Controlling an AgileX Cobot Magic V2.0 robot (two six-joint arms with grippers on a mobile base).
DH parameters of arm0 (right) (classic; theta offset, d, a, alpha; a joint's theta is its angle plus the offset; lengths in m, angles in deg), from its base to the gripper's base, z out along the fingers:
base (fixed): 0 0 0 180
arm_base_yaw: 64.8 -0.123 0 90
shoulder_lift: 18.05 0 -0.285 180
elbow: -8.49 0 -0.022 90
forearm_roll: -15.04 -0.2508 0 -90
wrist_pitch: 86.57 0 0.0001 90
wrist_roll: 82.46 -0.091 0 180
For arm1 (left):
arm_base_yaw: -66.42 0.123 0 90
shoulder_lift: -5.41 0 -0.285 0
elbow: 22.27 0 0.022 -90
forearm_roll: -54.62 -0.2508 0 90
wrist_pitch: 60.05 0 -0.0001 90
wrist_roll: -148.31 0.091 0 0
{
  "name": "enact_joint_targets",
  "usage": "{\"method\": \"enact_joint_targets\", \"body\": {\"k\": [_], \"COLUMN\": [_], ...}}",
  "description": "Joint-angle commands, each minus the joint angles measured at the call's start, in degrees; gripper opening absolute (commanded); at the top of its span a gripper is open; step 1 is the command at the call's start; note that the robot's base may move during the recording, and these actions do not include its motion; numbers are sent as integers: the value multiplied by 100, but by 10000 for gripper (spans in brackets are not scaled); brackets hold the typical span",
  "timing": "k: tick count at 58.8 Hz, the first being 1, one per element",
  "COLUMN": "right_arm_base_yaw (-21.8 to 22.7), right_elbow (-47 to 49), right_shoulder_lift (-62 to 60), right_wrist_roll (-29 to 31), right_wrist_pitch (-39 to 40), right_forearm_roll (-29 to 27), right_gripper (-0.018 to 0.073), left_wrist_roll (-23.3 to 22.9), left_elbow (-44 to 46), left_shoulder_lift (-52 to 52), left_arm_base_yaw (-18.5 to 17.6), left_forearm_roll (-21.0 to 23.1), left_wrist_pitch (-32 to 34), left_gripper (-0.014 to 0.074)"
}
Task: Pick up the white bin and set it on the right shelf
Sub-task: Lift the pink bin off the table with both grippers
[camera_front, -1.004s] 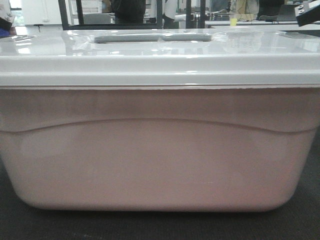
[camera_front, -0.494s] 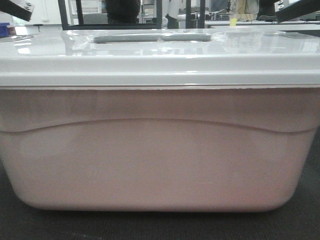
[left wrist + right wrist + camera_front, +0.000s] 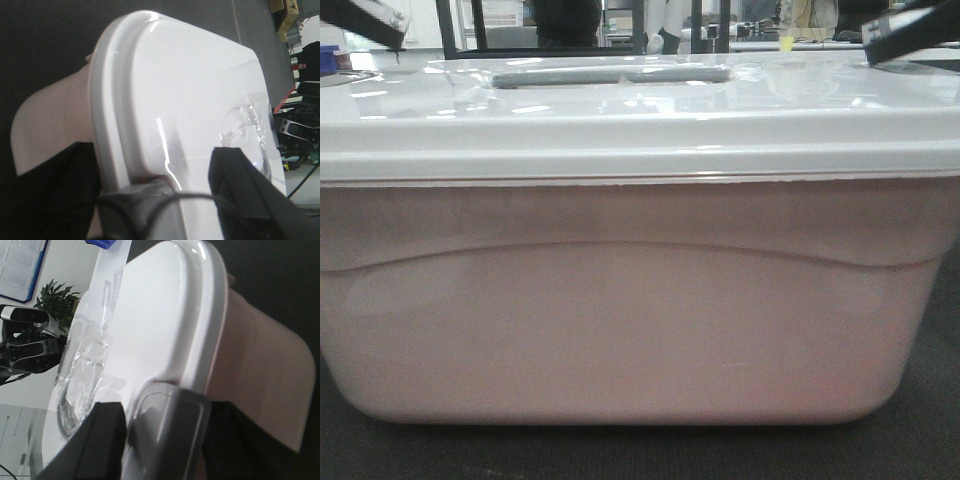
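White bin (image 3: 640,330) has lid ends inside L tool (image 3: 155,202) & R tool (image 3: 167,437).

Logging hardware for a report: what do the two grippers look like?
Both the left gripper and right gripper have broad, matte black fingers with blunt tips. A thin black cable loops near the left one's base.
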Motion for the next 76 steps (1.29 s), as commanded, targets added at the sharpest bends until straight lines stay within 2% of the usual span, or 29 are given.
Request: {"method": "enact_joint_targets", "body": {"k": [1,9,12,20,34,48,57,76], "right_arm_base_yaw": [-25,-25,-25,-30,-41,-208,-332,-341], "right_elbow": [112,119,119,119,130,202,508,1322], "right_shoulder_lift": [-127,-127,-127,-150,-365,-769,-1034,-1455], "right_wrist_roll": [69,69,69,69,58,44,-136,-470], "right_wrist_pitch": [-764,-824,-938,-1082,-1082,-1082,-1082,-1082], "right_forearm_roll": [-442,-486,-623,-1064,-1785,-2593,-2605,-2605], "right_gripper": [273,161,123,73,66,66,66,66], "left_wrist_roll": [-22,-22,-22,-22,-22,-22,-22,-166], "left_elbow": [131,131,131,131,263,718,1093,1505], "left_shoulder_lift": [169,169,169,169,169,169,169,180], "left_arm_base_yaw": [-37,-50,-50,-76,-329,-677,-860,-1031], "left_forearm_roll": [501,571,666,927,1578,1984,2358,2611], "left_wrist_pitch": [-954,-954,-954,-954,-954,-954,-954,-954], "left_gripper": [218,58,-13,-131,-126,-126,-126,-126]}}
